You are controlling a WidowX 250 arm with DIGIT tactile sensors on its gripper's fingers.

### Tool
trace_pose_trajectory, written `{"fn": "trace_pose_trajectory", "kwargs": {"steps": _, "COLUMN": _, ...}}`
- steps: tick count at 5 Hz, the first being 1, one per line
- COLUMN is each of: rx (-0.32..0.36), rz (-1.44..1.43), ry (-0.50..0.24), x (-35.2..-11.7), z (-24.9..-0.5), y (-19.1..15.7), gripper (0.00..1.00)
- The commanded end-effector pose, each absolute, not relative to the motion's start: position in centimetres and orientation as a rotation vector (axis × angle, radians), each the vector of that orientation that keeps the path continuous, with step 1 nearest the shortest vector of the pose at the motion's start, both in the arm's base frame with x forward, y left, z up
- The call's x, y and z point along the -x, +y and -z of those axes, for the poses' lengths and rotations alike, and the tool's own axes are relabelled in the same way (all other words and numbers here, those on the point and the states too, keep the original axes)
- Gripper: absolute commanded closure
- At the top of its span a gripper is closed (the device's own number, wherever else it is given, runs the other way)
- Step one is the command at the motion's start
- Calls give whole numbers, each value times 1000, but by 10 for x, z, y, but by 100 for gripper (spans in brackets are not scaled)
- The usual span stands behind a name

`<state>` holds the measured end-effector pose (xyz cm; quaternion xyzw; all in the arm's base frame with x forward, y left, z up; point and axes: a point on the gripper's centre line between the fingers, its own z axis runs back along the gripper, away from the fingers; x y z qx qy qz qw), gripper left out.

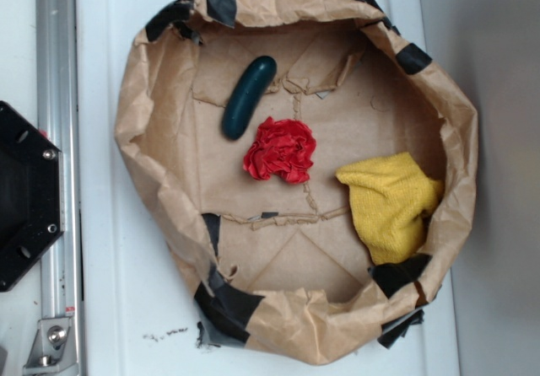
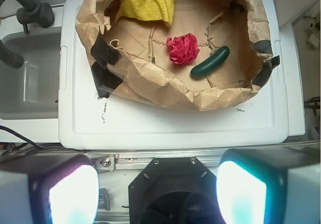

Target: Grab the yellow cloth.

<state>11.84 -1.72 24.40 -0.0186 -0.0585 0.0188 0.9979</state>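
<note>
Inside the one brown paper basin (image 1: 152,153) lie one yellow cloth (image 1: 390,203) at the right wall and one ruffled red flower-like thing in the middle. One dark green cucumber (image 1: 248,96) lies toward the far left of the floor. The basin sits on one white plastic lid (image 2: 170,126). Several strips of black tape (image 1: 224,304) patch the paper rim; their exact number cannot be told. The wrist view shows two pale gripper fingers (image 2: 241,191), one at each lower corner.

Fuzzy terry yellow cloth (image 1: 391,205), crinkled matt paper bag (image 1: 152,98), glossy cucumber (image 1: 248,96)
</note>
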Motion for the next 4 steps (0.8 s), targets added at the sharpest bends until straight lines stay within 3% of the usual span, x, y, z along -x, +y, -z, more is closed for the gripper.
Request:
{"fn": "trace_pose_trajectory", "kwargs": {"steps": 1, "rx": 37, "rz": -38, "ry": -117, "x": -118, "z": -244, "y": -17, "gripper": 0}}
{"fn": "trace_pose_trajectory", "kwargs": {"steps": 2, "rx": -21, "rz": -113, "ry": -338, "x": -163, "z": -218, "y": 12, "gripper": 0}}
{"fn": "trace_pose_trajectory", "kwargs": {"steps": 4, "rx": 43, "rz": -152, "ry": -385, "x": -224, "z": -188, "y": 34, "gripper": 0}}
